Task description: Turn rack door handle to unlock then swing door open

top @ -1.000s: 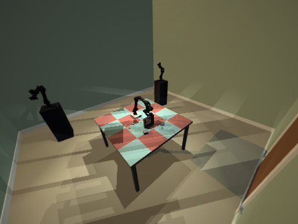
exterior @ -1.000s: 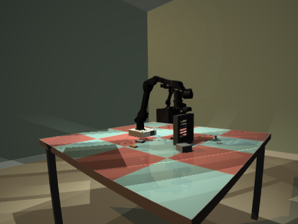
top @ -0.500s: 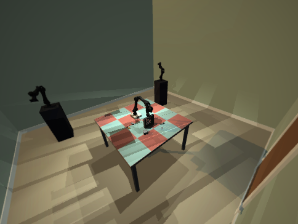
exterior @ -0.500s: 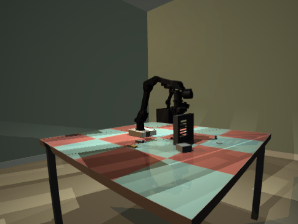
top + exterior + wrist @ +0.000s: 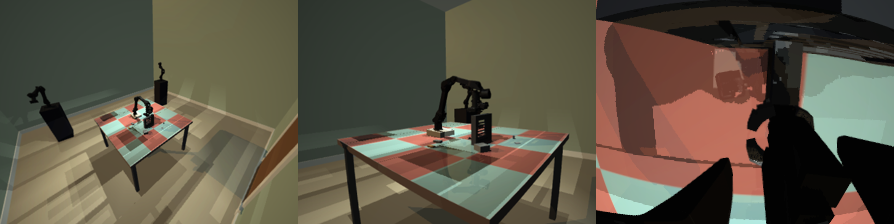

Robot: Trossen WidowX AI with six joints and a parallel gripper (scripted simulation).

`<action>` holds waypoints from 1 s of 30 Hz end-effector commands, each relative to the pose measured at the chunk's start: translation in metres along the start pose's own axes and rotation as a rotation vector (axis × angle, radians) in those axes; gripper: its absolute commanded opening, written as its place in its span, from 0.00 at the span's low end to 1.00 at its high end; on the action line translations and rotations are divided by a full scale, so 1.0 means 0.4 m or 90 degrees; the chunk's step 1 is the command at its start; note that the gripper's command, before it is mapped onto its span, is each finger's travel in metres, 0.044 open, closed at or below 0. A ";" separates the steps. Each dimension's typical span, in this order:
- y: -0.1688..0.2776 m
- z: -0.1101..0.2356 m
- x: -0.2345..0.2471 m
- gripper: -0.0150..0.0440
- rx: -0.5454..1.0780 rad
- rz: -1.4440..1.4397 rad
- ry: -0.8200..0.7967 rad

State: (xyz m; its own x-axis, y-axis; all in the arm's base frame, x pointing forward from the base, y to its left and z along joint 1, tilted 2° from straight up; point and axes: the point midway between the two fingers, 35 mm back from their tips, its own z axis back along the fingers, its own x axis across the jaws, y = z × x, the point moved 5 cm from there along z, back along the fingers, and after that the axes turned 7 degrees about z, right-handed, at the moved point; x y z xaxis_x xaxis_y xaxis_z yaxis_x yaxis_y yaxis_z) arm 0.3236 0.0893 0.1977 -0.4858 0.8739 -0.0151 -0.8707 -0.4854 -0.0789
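Observation:
The dark rack (image 5: 148, 122) (image 5: 473, 130) stands upright near the middle of the table; its slatted panel faces the top and exterior views. My gripper (image 5: 785, 156) is open, its two black fingers apart at either side of a dark upright piece that looks like the handle (image 5: 788, 172). Whether a finger touches it I cannot tell. In the top and exterior views the hand hangs behind the rack's top, and the fingertips are not clear. A grey upright strip (image 5: 788, 75) beyond the handle may be the door's edge. The door's angle and the handle's turn are hard to tell in the dark.
A grey block (image 5: 145, 132) (image 5: 482, 147) lies in front of the rack. Small flat items (image 5: 437, 141) (image 5: 431, 146) lie left of it, and a small dark peg (image 5: 513, 137) stands to its right. The arm's pale base (image 5: 135, 116) (image 5: 440, 132) is behind left.

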 end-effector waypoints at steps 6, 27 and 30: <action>0.000 0.000 -0.001 0.75 0.000 -0.360 0.002; 0.000 0.000 -0.001 0.75 -0.001 -1.023 0.002; 0.000 0.000 -0.001 0.75 -0.001 -1.117 0.002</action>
State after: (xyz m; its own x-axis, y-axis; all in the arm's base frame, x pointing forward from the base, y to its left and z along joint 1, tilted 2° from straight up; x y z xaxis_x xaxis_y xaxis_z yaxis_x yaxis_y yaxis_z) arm 0.3236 0.0893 0.1977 0.7721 0.6311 0.0749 -0.6310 0.7753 -0.0287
